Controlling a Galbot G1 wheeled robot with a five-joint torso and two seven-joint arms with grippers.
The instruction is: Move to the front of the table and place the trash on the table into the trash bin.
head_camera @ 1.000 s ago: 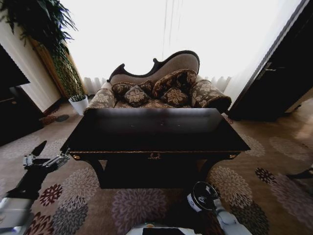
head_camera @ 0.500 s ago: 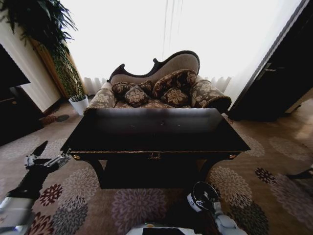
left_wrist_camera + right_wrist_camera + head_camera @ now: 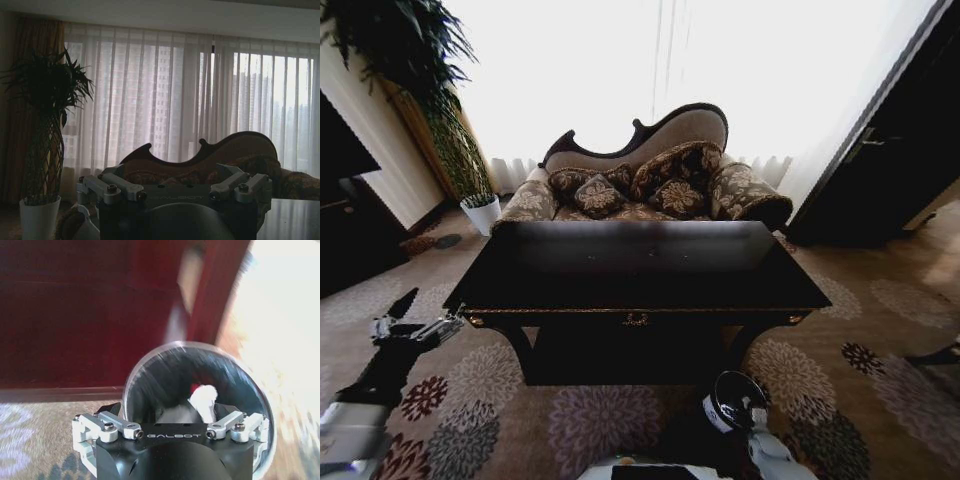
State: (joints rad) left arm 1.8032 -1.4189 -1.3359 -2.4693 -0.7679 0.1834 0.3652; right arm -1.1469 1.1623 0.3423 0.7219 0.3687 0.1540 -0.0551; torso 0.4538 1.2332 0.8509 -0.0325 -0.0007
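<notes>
Your right gripper (image 3: pixel 752 418), bottom right of centre, hangs above the trash bin (image 3: pixel 728 398), spread open; white trash (image 3: pixel 202 399) lies inside. Your left gripper (image 3: pixel 415 325) is spread open, lower left, beside the table (image 3: pixel 640 265).

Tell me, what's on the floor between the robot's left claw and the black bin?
Just flowery carpet, seen from the head camera. The left gripper hangs beside the table, and the trash bin sits near the right arm.

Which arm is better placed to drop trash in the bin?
Right. The right gripper sits at the trash bin's mouth by the table's front; the left gripper hangs open off the table's left corner, far from the bin.
</notes>
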